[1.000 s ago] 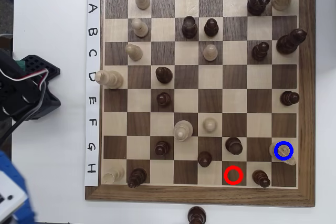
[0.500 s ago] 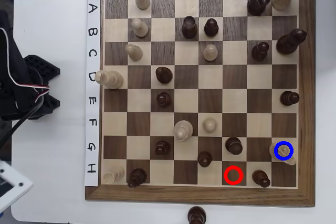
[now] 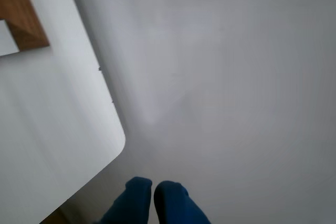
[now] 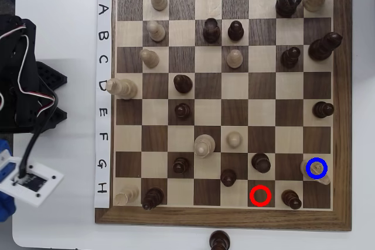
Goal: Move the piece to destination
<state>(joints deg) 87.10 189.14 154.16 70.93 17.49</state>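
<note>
Only in the wrist view: gripper closed.

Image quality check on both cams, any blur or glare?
Wrist view: slight blur at most across the white table; the board corner and the blue gripper are soft, jaws look nearly together. Overhead view: sharp and evenly lit, chessboard grain and row letters readable, only short soft shadows under pieces, no glare; blue ring and red ring crisp.
</note>
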